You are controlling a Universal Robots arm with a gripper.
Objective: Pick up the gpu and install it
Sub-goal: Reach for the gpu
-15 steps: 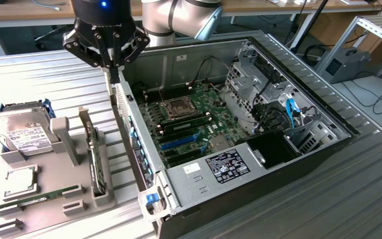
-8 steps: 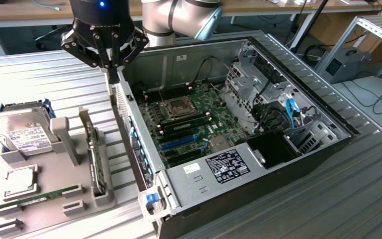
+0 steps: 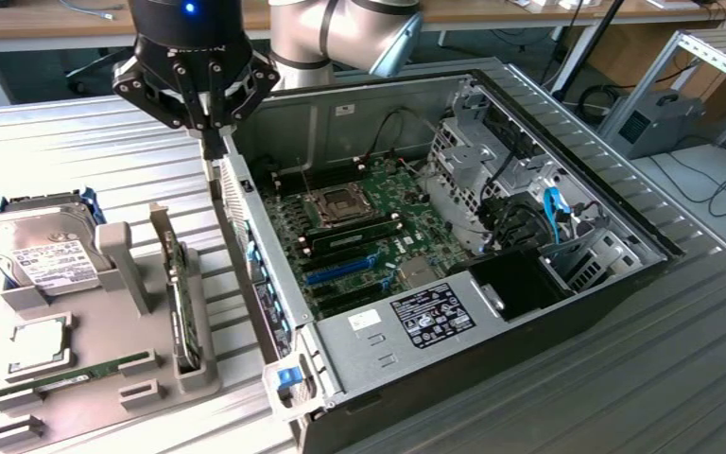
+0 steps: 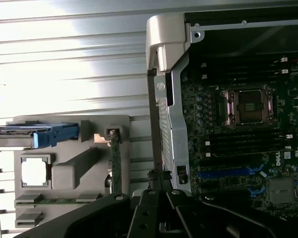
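Observation:
The gpu (image 3: 182, 305) stands on edge in a slot of the grey holder tray (image 3: 98, 402), its silver bracket at the far end. In the wrist view the gpu (image 4: 115, 161) appears as a thin green-edged card in the same tray. My gripper (image 3: 216, 140) hangs above the far end of the open computer case's rear wall, up and away from the gpu. Its fingers are shut with nothing between them. In the wrist view the gripper (image 4: 158, 182) points down at that rear wall's edge.
The open computer case (image 3: 590, 274) lies on its side with the motherboard (image 3: 363, 227) and blue slots (image 3: 341, 270) exposed. The tray also carries a hard drive (image 3: 38, 253), a processor (image 3: 42, 339) and a memory stick (image 3: 76, 375). The ribbed metal table (image 3: 73, 151) lies around them.

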